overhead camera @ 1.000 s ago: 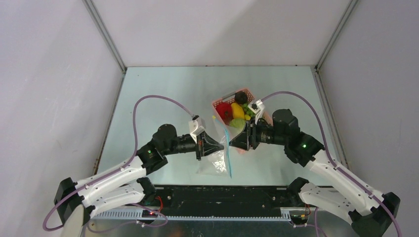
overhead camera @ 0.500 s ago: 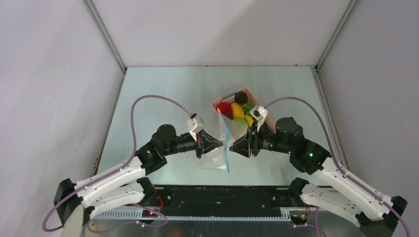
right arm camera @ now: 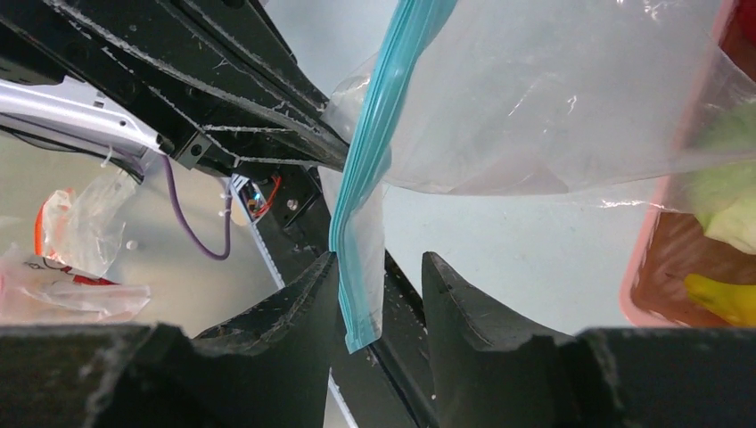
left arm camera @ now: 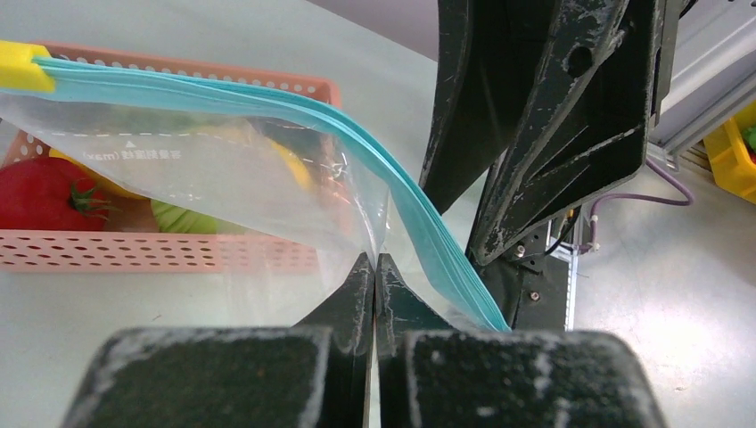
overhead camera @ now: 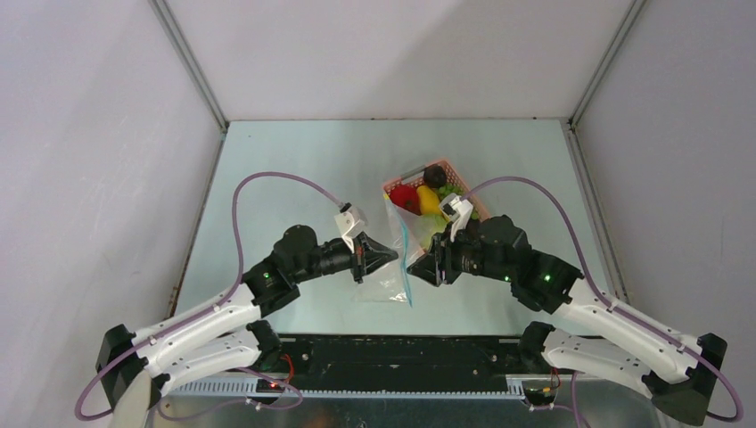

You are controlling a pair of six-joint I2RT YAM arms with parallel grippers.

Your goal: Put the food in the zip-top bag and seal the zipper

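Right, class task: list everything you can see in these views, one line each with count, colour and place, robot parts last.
clear floppy plastic zip-top bag: one, transparent, between the two arms
light blue zipper strip: one, teal, along the bag's mouth edge
pink plastic basket: one, pink, on the table beyond the bag
red round toy fruit: one, red, in basket
yellow toy banana: one, yellow, in basket
dark round toy piece: one, near-black, basket's far end
green toy grapes: one bunch, green, in basket
pale green toy cabbage: one, in basket
table: one, pale grey-green
purple cables: two, one per arm
left fingers: black, shut on the bag
right fingers: black, open, astride the zipper strip
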